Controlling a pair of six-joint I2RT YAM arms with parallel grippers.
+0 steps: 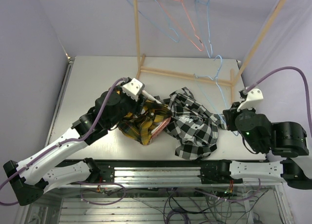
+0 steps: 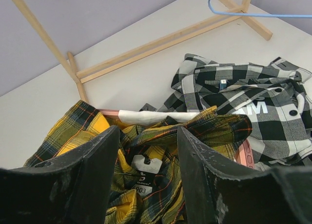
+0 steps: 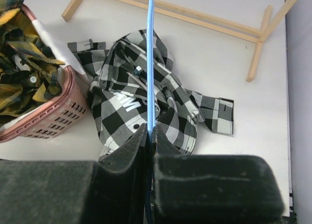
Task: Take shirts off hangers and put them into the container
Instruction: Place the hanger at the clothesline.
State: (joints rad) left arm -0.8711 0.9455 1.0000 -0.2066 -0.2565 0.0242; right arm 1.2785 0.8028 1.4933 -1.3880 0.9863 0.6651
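Left to right. The left claw (image 2: 148,133) hangs with its fingers (image 2: 97,170) spread, nothing between them, just above the yellow plaid shirt (image 2: 83,129), which lies bunched inside the pink basket (image 3: 53,114). A paper tag shows at the shirt's collar, and a strip of white cloth (image 2: 156,116) lies along the basket's far edge. The basket stands on the white table (image 1: 97,77), toward its near edge and between the two arms. Touching the basket's right side, we see the black-and-white checked shirt (image 3: 126,92) crumpled on the table, with printed letters on its upper face. The right claw (image 3: 150,131), at the near right of that shirt, has its fingers pressed together on the wire of a blue hanger (image 3: 150,63). The wire runs away from the claw across the shirt toward the far side; we cannot tell whether it touches the cloth. At the far edge stands the wooden rack (image 1: 138,38), with three bare hangers (image 1: 197,44), two blue and one pink, on its top bar.
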